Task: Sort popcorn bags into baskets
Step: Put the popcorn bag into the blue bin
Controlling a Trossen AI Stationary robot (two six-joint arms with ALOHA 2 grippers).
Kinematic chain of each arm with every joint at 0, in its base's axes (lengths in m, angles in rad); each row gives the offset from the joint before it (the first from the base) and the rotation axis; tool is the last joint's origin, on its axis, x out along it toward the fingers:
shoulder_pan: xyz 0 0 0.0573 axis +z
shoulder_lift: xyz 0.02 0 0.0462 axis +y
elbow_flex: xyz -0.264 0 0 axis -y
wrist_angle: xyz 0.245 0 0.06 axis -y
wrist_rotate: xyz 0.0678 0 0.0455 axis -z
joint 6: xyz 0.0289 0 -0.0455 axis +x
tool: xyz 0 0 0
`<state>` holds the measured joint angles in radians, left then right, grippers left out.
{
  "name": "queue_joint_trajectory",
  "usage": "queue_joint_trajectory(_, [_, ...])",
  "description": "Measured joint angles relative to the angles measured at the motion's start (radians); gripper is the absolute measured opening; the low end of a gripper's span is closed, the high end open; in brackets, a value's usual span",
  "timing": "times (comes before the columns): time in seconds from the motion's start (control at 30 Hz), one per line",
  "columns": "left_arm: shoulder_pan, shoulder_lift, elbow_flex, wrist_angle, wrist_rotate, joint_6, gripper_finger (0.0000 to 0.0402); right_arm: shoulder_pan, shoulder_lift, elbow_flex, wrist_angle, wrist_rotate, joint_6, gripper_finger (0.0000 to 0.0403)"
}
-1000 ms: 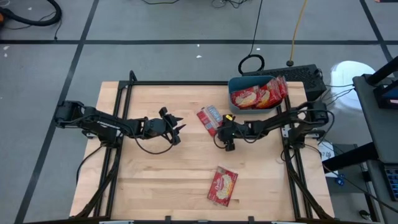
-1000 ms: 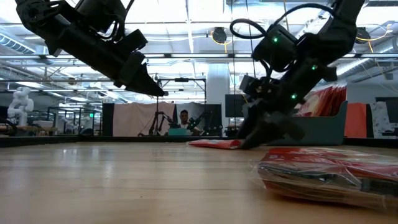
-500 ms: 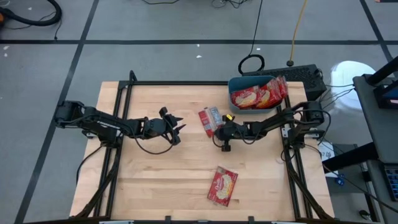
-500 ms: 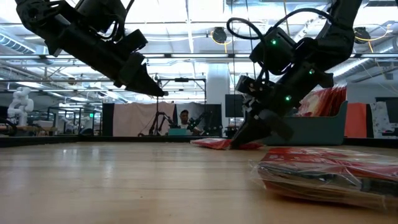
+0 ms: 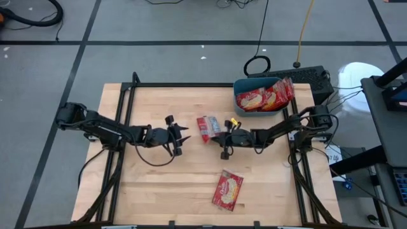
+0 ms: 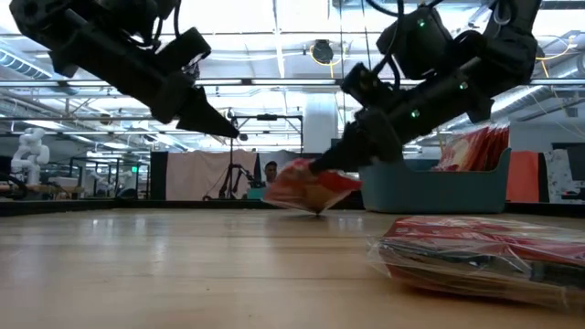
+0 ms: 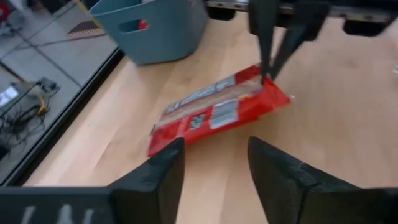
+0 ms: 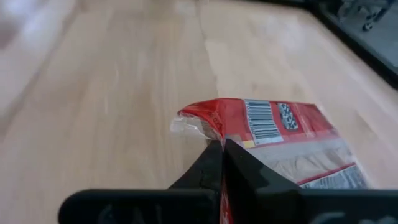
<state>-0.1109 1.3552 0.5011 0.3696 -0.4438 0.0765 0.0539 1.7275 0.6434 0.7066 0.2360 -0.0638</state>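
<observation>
Right gripper [image 5: 224, 135] pinches flat red crinkly-film popcorn bag [image 5: 208, 127] by its seam edge; light, floppy. Left gripper [image 5: 179, 135] open, idle.

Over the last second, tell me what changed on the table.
The right end effector pinched the edge of the popcorn bag in the table's middle, tipped it up and dragged it a little toward the left arm. The left end effector, open, edged closer to it. The bag near the front edge and the teal basket with its bags stayed put.
</observation>
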Motion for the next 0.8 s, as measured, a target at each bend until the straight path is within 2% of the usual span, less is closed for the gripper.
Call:
queue_joint_trajectory(0.23, [-0.046, 0.0, 0.0, 0.001, -0.017, 0.054, 0.0259, 0.026, -0.001, 0.0, 0.1, -0.001, 0.049, 0.0001])
queue_joint_trajectory(0.37, [-0.049, 0.0, 0.0, 0.001, -0.028, 0.093, 0.0287, 0.029, -0.001, 0.0, 0.128, -0.001, 0.099, 0.0])
queue_joint_trajectory(0.5, [-0.047, 0.0, 0.0, 0.002, -0.017, 0.156, 0.0289, 0.029, -0.002, 0.001, 0.135, -0.022, 0.135, 0.0])
queue_joint_trajectory(0.67, [-0.047, 0.001, 0.0, 0.024, 0.077, 0.246, 0.0271, 0.029, -0.002, 0.001, 0.175, -0.087, 0.189, 0.0])
queue_joint_trajectory(0.8, [-0.048, 0.051, 0.0, 0.107, 0.123, 0.312, 0.0257, 0.026, -0.002, 0.001, 0.218, -0.112, 0.244, 0.0])
